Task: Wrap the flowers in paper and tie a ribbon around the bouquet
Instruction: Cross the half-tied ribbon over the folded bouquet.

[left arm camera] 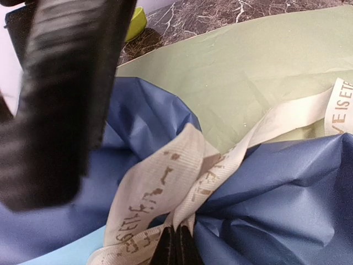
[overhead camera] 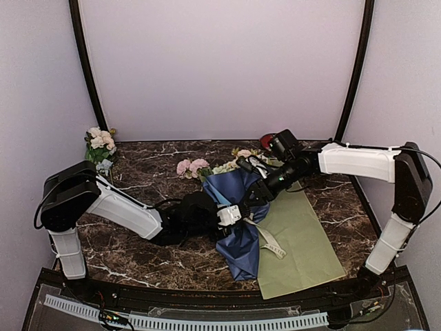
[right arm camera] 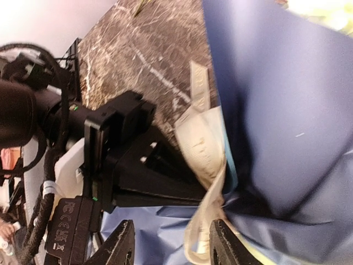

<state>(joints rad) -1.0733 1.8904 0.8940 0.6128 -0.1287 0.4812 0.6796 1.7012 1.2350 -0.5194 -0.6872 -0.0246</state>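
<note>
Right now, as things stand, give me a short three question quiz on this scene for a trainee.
1. True or false: the left gripper is shut on the ribbon.
2. What lies flat beside the bouquet? A: a green sheet. B: scissors. C: a vase.
3. Fill in: the right gripper has its jaws ____.
Key: 1 true; 2 A; 3 open.
</note>
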